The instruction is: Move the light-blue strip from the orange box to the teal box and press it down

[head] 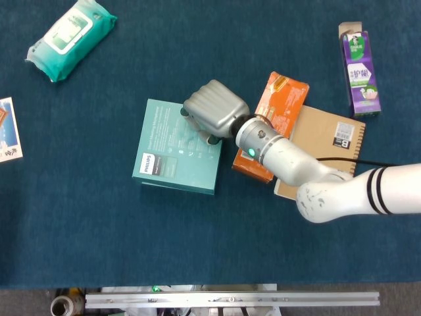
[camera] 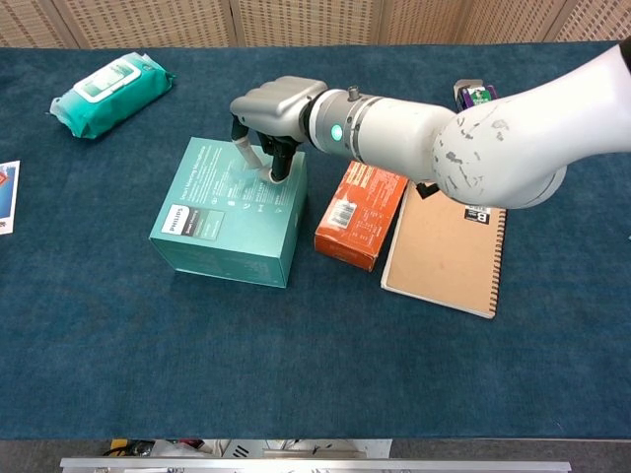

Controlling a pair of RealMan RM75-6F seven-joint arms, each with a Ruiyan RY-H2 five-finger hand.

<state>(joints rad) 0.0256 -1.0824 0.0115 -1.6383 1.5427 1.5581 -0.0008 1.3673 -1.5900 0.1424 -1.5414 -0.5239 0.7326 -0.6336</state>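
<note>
The teal box (head: 172,155) (camera: 222,217) lies left of centre. To its right the orange box (head: 283,102) (camera: 357,209) leans partly on a notebook. My right hand (head: 212,116) (camera: 272,106) hovers over the teal box's far right corner, its fingertips down at the lid. In the chest view the light-blue strip (camera: 246,158) shows as a pale sliver pinched between the fingers, its lower end touching the box top. In the head view the hand hides the strip. My left hand is in neither view.
A brown spiral notebook (head: 329,148) (camera: 449,241) sits right of the orange box. A purple carton (head: 360,69) (camera: 478,96) is at the far right, a green wipes pack (head: 69,36) (camera: 113,84) at the far left, and a card (head: 8,128) at the left edge.
</note>
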